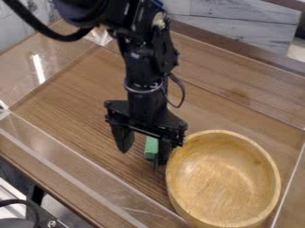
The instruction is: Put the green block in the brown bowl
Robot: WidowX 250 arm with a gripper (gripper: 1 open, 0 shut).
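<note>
The matte green block (152, 148) is lying on the brown wood-grain tabletop (71, 118), just beside the round, smooth, light-brown bowl (223, 181) with its thick rim. The black gripper (145, 147) is hovering over the block, its fingers spreading wide on either side and partly hiding it; whether they are touching it is unclear.
</note>
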